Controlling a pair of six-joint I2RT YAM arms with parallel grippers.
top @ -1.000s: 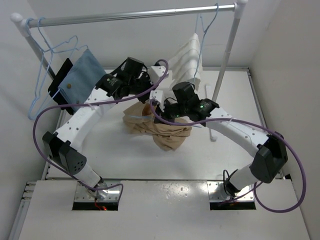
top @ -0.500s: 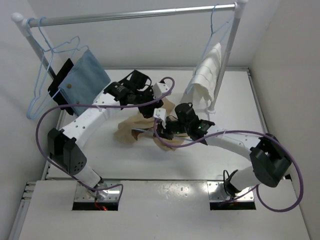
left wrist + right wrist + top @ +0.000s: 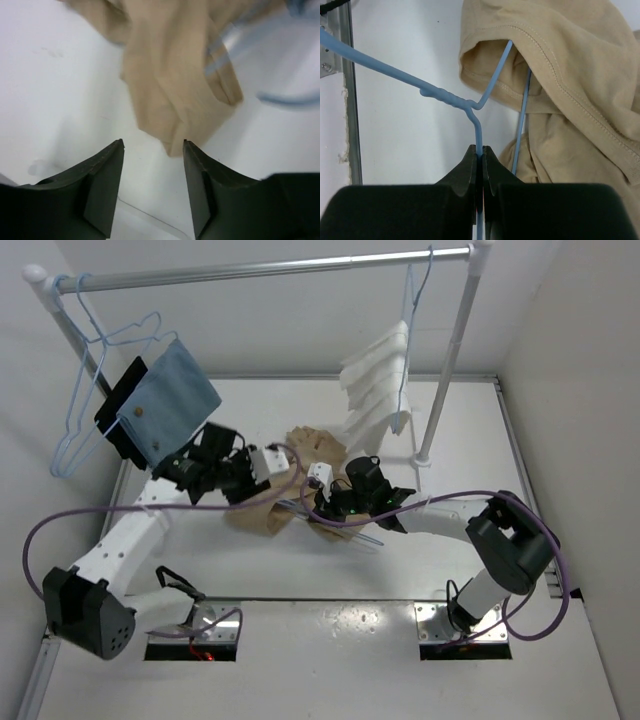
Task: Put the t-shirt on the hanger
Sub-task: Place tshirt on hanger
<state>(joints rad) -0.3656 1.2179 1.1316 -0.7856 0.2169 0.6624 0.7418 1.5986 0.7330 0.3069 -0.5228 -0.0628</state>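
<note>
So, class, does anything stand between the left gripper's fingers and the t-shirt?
Nothing visible does. The left gripper is open, and only white table shows between its fingers and the t-shirt, whose nearest corner lies well below them. The hanger lies beyond, partly inside the fabric, pinched by the right gripper.

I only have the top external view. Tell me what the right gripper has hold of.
Observer: In the right wrist view, the right gripper is shut on the hanger, on bare wire close to its twisted junction.
Operator: Report whether that wire is inside the t-shirt.
Observer: One wire from the junction runs into a stitched opening of the t-shirt.
Operator: Now give me the left gripper.
Observer: In the left wrist view, the left gripper is open. A folded t-shirt corner lies well below its fingertips, not gripped.
</note>
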